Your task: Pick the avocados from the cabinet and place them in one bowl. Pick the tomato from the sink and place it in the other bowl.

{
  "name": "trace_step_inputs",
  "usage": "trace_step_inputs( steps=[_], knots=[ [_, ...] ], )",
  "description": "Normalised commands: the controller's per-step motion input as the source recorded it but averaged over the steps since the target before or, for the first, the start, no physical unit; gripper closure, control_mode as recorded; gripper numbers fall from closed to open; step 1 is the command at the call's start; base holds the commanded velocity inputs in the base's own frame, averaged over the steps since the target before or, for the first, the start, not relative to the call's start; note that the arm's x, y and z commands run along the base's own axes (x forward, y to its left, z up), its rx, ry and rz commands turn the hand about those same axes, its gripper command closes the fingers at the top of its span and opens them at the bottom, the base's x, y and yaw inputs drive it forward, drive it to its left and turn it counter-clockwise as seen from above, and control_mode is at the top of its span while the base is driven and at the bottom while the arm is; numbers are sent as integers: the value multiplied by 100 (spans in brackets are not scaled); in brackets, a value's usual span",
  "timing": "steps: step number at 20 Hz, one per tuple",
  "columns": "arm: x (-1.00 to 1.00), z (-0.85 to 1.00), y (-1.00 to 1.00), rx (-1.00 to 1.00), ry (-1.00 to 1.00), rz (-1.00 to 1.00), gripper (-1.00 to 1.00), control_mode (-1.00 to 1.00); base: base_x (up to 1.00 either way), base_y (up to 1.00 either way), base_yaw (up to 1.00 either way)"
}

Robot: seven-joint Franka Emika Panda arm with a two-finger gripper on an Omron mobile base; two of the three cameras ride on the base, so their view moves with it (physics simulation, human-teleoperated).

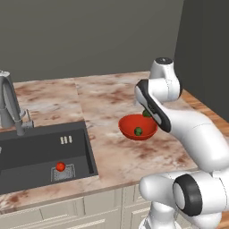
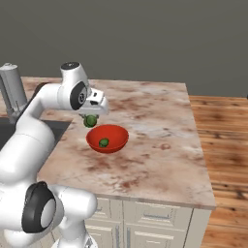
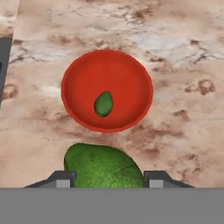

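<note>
You see the red bowl (image 3: 78,83) sitting upright on the marbled surface (image 3: 183,61), one dark green avocado (image 3: 103,104) lying in its middle. The second avocado (image 3: 103,168) hangs above the surface just beside the bowl's rim. The red tomato (image 1: 60,167) rests in the dark sink (image 1: 31,152), by the drain.

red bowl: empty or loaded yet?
Loaded with one avocado, lying inside the red bowl. A second avocado sits between the gripper fingertips, above the counter beside its rim.
</note>
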Motion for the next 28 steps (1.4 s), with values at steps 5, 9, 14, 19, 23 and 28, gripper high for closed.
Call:
trace_step_inputs(
  steps=[5,9,14,19,23,28],
  knots=[
    [0,-75,0,0,6,0,100,-100,0,0,0],
    [20,-33,-3,1,0,-1,100,-100,0,0,0],
    [52,0,-2,9,0,-9,100,-100,0,0,0],
    [76,-4,0,4,3,-13,100,-100,0,0,0],
    [92,-37,0,0,1,-11,100,-100,0,0,0],
    [68,-38,0,0,0,-7,100,-100,0,0,0]
  ],
)
